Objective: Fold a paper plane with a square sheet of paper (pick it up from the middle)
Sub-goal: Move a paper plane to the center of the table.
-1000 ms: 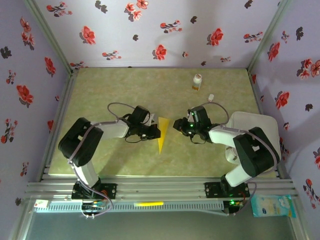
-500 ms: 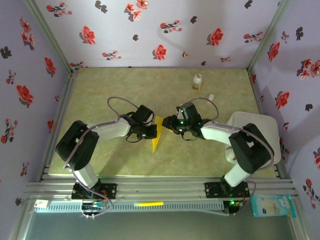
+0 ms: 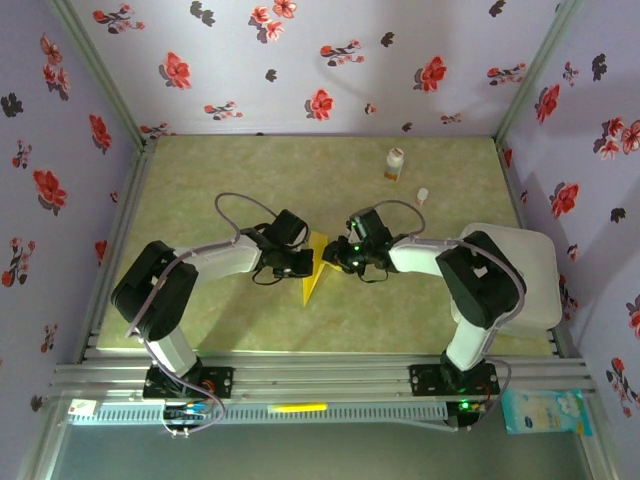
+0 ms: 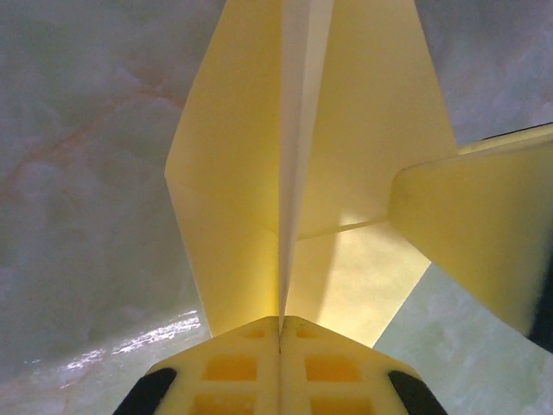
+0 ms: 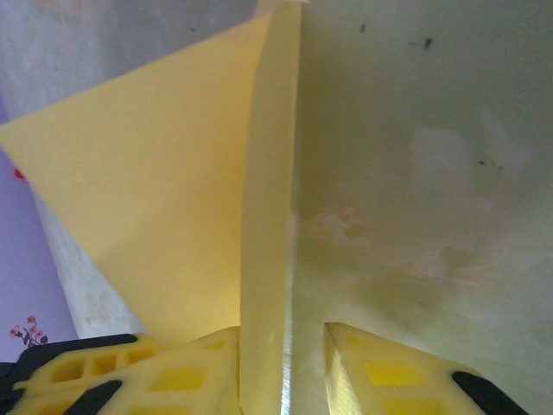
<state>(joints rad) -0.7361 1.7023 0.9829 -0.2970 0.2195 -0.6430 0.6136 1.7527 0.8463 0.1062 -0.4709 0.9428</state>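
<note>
Around your workspace stand three walls: the back wall [image 3: 320,60], the left wall [image 3: 50,200] and the right wall [image 3: 590,200], all pale lilac and printed with red and dark flowers. Bare metal posts [image 3: 100,72] run down the two back corners. Your tabletop [image 3: 250,170] is a marbled yellow-green; from the left wrist camera it looks paler, with a streak of glare [image 4: 155,333] near the bottom. An aluminium rail [image 3: 320,375] runs along its near edge, with a white slotted duct [image 3: 330,412] just below.
</note>
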